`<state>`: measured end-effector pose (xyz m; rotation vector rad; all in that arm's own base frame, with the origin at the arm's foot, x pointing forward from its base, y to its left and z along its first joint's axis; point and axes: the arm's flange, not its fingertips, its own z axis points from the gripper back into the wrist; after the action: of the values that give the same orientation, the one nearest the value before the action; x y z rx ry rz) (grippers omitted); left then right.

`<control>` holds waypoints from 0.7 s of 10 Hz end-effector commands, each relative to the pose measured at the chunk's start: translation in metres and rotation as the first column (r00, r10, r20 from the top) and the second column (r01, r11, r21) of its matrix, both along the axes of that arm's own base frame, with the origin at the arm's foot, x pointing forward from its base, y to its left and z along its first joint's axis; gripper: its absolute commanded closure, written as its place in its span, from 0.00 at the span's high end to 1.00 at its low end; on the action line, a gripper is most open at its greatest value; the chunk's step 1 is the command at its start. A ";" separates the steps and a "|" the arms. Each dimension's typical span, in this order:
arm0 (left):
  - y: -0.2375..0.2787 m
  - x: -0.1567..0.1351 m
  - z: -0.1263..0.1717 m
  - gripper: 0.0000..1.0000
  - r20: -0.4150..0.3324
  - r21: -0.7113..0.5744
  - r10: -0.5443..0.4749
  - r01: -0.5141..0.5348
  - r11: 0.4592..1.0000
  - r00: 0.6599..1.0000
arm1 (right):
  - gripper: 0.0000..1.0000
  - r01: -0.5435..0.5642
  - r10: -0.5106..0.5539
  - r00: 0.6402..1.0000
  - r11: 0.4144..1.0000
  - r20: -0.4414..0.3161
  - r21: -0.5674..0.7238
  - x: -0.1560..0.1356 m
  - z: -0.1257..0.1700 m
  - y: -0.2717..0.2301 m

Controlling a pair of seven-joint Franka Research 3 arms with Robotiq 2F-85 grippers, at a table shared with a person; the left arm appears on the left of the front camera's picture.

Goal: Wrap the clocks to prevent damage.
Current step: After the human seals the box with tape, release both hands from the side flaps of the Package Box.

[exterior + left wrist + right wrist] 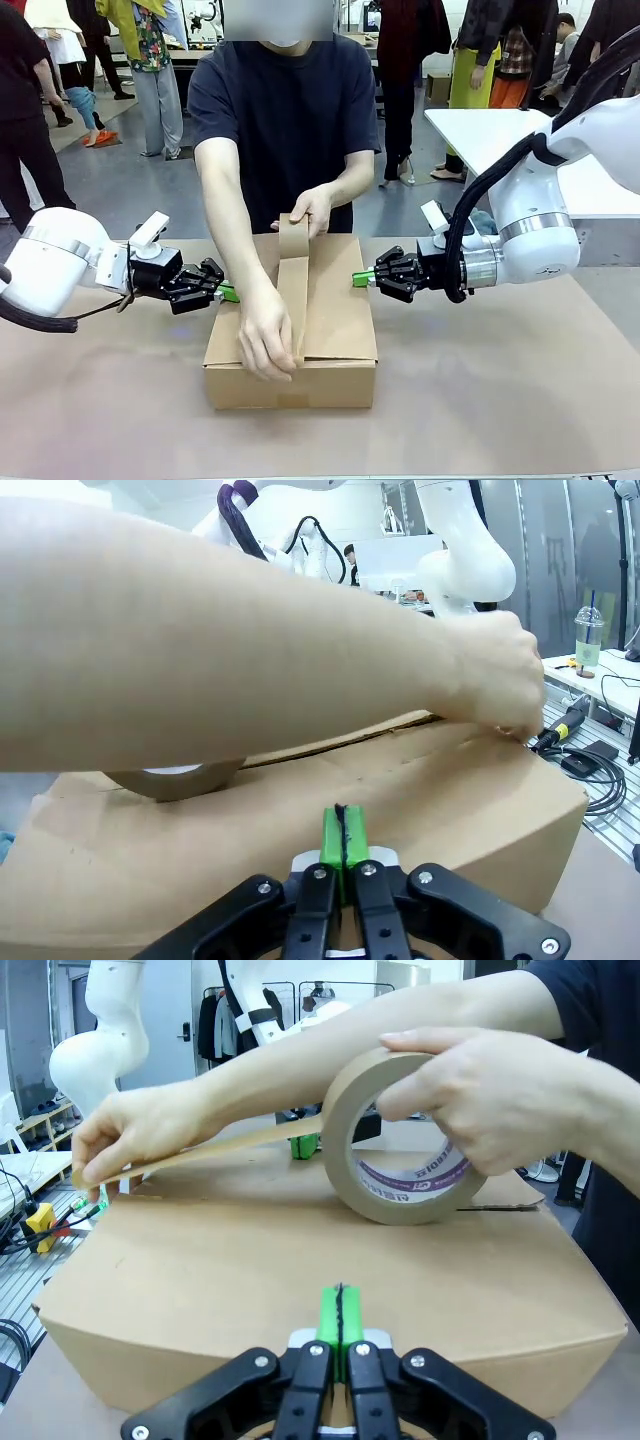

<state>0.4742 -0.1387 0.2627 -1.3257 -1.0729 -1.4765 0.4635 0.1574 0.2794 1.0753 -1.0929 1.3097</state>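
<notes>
Here the left gripper [228, 292], fingers pressed together and holding nothing, braces the box [340, 320] at its left side. The box sits mid-table; the clocks, presumably inside, are hidden. One hand [265, 340] pins the tape [293, 300] at the near edge while the other holds the roll [395, 1140] at the far edge. The right gripper [363, 277], also clamped empty, braces the right side. Both should press steadily so the box cannot slide under the pull.

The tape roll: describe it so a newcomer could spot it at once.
Find the cardboard box at the middle of the table. At its far edge a person's hand holds the tape roll upright. It is the brown ring with a strip pulled toward the near edge.
</notes>
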 end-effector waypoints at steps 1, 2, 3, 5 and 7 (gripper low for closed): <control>0.000 0.001 -0.002 0.00 0.008 0.003 -0.003 0.003 1.000 1.000 | 0.01 0.013 -0.013 1.000 1.000 -0.008 0.000 -0.001 -0.003 0.001; 0.000 0.001 -0.002 0.00 0.008 0.003 -0.003 0.003 1.000 1.000 | 0.01 0.013 -0.013 1.000 1.000 -0.008 0.000 -0.001 -0.003 0.001; 0.000 0.001 -0.002 0.00 0.008 0.003 -0.003 0.003 1.000 1.000 | 0.01 0.013 -0.013 1.000 1.000 -0.008 0.000 -0.001 -0.003 0.001; 0.000 0.001 -0.002 0.00 0.008 0.003 -0.003 0.003 1.000 1.000 | 0.01 0.013 -0.013 1.000 1.000 -0.008 0.000 -0.001 -0.003 0.001; 0.000 0.001 -0.002 0.00 0.008 0.003 -0.003 0.003 1.000 1.000 | 0.01 0.013 -0.013 1.000 1.000 -0.008 0.000 -0.001 -0.003 0.001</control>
<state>0.4742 -0.1387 0.2625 -1.3258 -1.0726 -1.4762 0.4635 0.1574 0.2794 1.0752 -1.0927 1.3096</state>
